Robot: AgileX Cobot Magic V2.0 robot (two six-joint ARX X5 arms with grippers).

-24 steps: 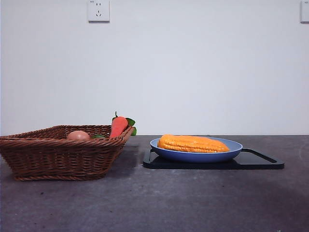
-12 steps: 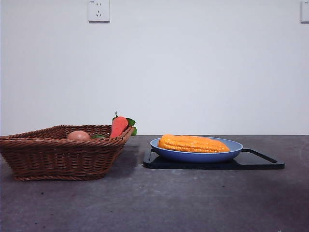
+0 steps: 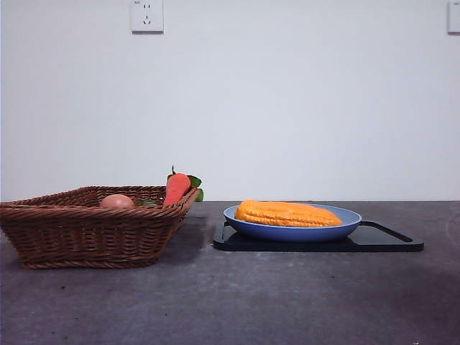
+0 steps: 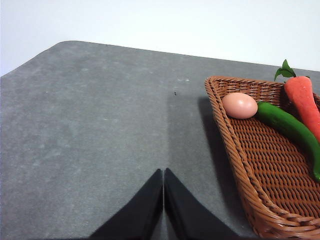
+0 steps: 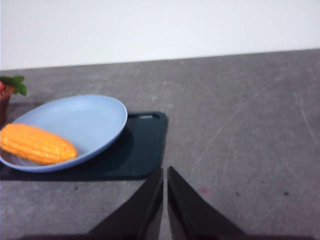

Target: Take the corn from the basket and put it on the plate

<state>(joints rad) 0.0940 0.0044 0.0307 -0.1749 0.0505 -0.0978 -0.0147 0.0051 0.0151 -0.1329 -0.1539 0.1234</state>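
Corn (image 3: 287, 213) lies lengthwise on the light-blue plate (image 3: 345, 224), resting in its shallow well, and the plate sits on a flat black tray (image 3: 392, 241) on the grey table (image 3: 230, 302). From the right wrist view the cob (image 5: 37, 144) occupies one side of the plate (image 5: 85, 120), leaving the rest of the blue surface bare.

Neither claw is handling anything. The left gripper (image 4: 163, 172) has its two black jaws pressed together with only a hairline seam between them, holding nothing, poised over bare table just beside the basket (image 4: 245, 165). The right gripper (image 5: 164, 171) is likewise closed and empty, jaws nearly meeting, above the table near the edge of the tray (image 5: 142, 147) and apart from the plate. Neither arm shows in the front view.

The brown wicker basket (image 3: 86, 233) stands to one side of the tray, apart from it. Inside it are a small peach-coloured egg-shaped item (image 4: 239, 105) near one corner, a long green vegetable (image 4: 292, 132) lying beside it, and a red-orange carrot (image 4: 304, 102) with green leaves leaning up against the rim; in the front view the carrot (image 3: 176, 188) pokes above the weave.

Compared with the front views from a second and half a second ago, nothing has shifted: corn, plate, tray, basket and its contents sit exactly as they did.
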